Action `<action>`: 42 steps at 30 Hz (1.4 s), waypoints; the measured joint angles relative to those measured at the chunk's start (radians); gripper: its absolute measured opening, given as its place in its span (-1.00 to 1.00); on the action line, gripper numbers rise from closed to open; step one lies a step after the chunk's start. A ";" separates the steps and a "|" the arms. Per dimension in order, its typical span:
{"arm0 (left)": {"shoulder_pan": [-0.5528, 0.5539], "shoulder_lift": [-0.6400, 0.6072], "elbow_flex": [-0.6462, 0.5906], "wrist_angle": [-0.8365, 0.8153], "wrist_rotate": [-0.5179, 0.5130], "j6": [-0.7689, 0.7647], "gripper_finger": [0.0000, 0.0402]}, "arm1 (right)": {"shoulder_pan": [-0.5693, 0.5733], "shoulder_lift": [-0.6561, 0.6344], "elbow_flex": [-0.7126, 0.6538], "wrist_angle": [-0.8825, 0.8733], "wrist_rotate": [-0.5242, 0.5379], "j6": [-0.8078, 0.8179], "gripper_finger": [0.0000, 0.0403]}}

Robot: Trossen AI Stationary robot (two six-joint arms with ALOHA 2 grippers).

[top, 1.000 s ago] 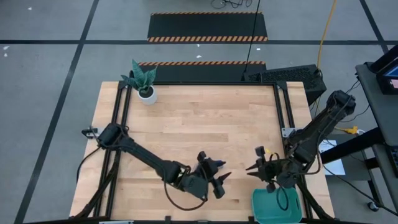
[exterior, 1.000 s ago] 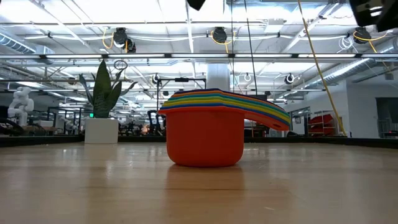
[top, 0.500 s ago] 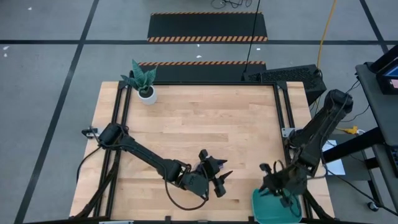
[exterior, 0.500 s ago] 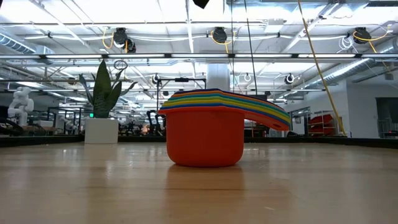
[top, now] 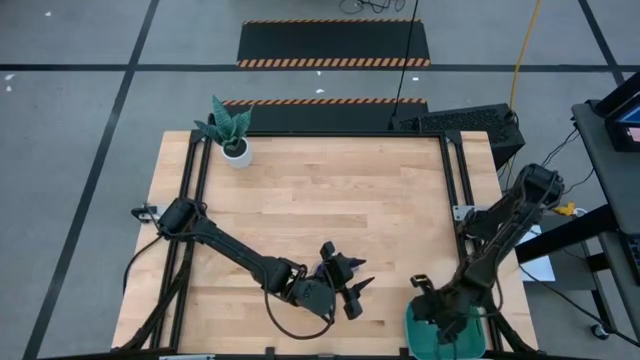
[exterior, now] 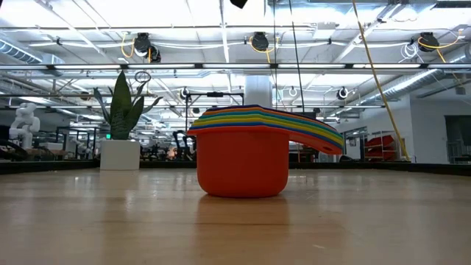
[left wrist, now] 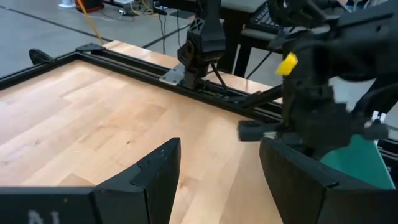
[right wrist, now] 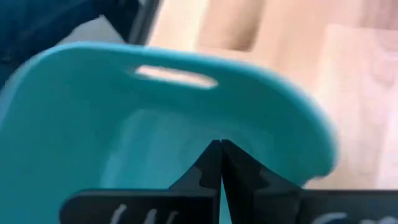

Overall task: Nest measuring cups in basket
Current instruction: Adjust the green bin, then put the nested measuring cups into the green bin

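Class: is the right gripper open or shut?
Shut: in the right wrist view the right gripper has its fingertips pressed together on the teal basket's rim.

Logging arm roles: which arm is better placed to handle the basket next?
Probably right. The right gripper, shut, has hold of the basket's rim; the left gripper, open, sits mid-table, apart from it.

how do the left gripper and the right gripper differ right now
The left gripper is open, its fingers spread with bare table between them; the right gripper is shut, fingertips meeting on the basket's thin rim. The left one hangs over the wooden table near its front edge, while the right one is over the teal basket at the front right corner, pointing into it. Both are dark two-finger grippers; the right one holds the basket's rim, the left one nothing.
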 joint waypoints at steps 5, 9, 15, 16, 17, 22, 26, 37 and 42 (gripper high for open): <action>0.002 0.000 0.000 0.000 0.006 -0.004 0.11 | -0.075 0.046 0.000 0.010 0.002 -0.068 -1.00; 0.002 0.000 0.000 0.000 0.006 -0.015 0.11 | -0.130 0.068 0.000 0.032 0.001 -0.140 -1.00; 0.000 0.000 -0.001 0.000 0.007 -0.018 0.11 | -0.197 0.075 0.000 0.092 -0.002 -0.236 -0.99; 0.000 0.000 -0.001 0.000 0.011 -0.018 0.11 | -0.204 0.075 0.000 0.105 -0.002 -0.250 -0.99; 0.000 0.000 -0.001 0.000 0.019 -0.019 0.11 | -0.210 0.075 0.000 0.116 -0.002 -0.263 -0.99; 0.000 0.000 -0.001 0.000 0.027 -0.020 0.11 | -0.236 0.075 0.000 0.189 -0.003 -0.318 -0.99; 0.000 0.000 -0.001 0.000 0.027 -0.021 0.11 | -0.245 0.075 0.000 0.224 -0.004 -0.359 -0.99; -0.007 0.000 -0.001 0.008 0.048 0.000 0.11 | -0.215 -0.101 0.000 0.083 -0.004 -0.385 -0.99; -0.012 0.000 0.034 -0.034 0.045 0.005 0.11 | -0.190 -0.264 0.000 -0.046 0.000 -0.389 -0.99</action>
